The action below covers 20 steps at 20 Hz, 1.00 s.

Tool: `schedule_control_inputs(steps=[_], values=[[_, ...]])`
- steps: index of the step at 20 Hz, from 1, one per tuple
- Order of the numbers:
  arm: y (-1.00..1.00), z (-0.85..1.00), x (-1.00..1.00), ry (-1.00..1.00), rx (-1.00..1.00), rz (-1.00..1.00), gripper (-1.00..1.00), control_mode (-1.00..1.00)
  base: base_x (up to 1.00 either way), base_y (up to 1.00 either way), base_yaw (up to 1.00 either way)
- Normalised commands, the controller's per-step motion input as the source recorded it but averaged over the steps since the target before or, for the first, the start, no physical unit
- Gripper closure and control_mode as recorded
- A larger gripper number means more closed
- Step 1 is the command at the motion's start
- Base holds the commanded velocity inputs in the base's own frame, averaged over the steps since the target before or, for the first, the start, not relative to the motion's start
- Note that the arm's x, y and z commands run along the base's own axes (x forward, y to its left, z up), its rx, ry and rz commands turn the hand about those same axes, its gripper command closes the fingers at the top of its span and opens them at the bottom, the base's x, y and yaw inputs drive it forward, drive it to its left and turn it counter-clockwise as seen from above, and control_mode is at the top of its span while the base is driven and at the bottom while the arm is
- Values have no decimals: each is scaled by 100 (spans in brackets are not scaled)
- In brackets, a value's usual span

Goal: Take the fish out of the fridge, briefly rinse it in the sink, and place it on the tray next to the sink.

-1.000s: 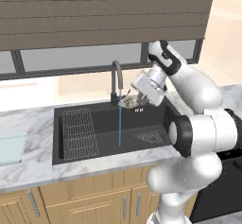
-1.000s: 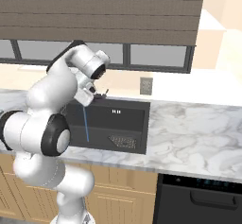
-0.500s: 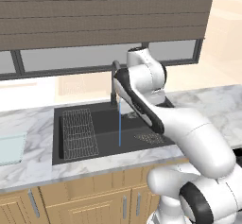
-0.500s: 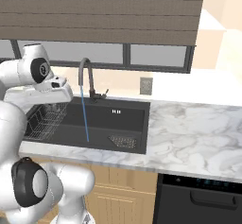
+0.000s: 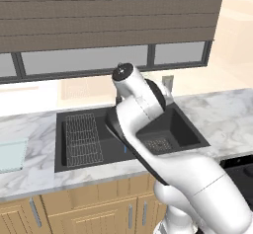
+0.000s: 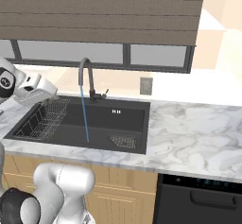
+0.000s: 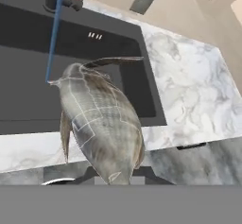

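We find the gripper (image 6: 51, 97) clenched on the fish (image 7: 101, 124), above the sink's (image 6: 137, 124) right part. Risk: the fish (wet, slick) slipping loose before reaching the tray (image 5: 11, 154).

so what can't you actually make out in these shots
- Claw fingertips: in the hand view the fish covers them, so the grip itself is hidden.
- Tray: cut off by the left edge of the left base view.
- Faucet: in the left base view the arm hides most of it.
- Sink far-left corner: in the right base view the arm covers it.
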Motion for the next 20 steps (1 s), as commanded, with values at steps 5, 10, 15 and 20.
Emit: schedule_control_inputs(steps=[5, 10, 15, 20], values=[[-56, -1, -70, -31, 36, -2, 100, -100, 0, 0, 0], [-17, 0, -43, -24, 23, -2, 100, -100, 0, 0, 0], [14, 0, -17, -1, 0, 1, 100, -100, 0, 0, 0], [0, 0, 0, 0, 0, 0, 100, 100, -13, 91, 3]])
